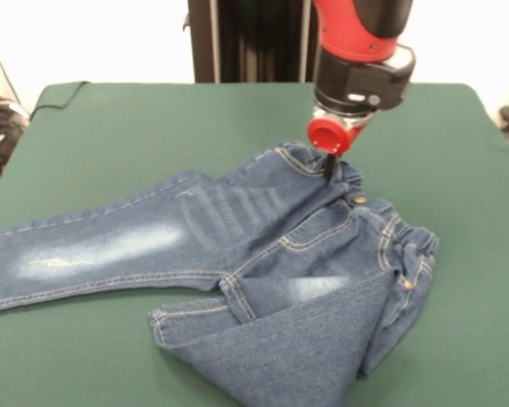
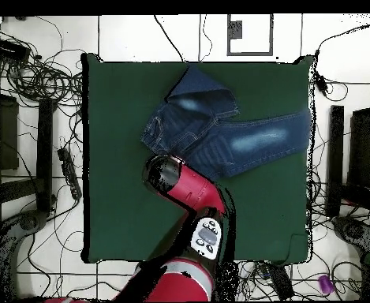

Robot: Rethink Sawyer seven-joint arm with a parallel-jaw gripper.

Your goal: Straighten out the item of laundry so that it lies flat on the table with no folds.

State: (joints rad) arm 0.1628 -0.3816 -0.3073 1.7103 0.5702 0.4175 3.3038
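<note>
The blue denim jeans (image 1: 237, 246) lie on the green table (image 1: 110, 127). One leg with a faded whitish patch stretches flat to the left edge of the front view. The other leg is folded over itself toward the table's near edge, its outer back showing. The elastic waistband is bunched at the right. My gripper (image 1: 329, 165) comes down from the red arm and its tip touches the waistband's far edge. In the overhead view the jeans (image 2: 227, 130) lie in the table's (image 2: 117, 197) upper half, and the red arm (image 2: 184, 189) hides the gripper.
The robot's black pedestal (image 1: 246, 38) stands at the table's far side. Cables (image 2: 42, 79) and black stands (image 2: 335, 158) lie on the floor around the table. Bare green cloth lies right of the waistband and at the far left.
</note>
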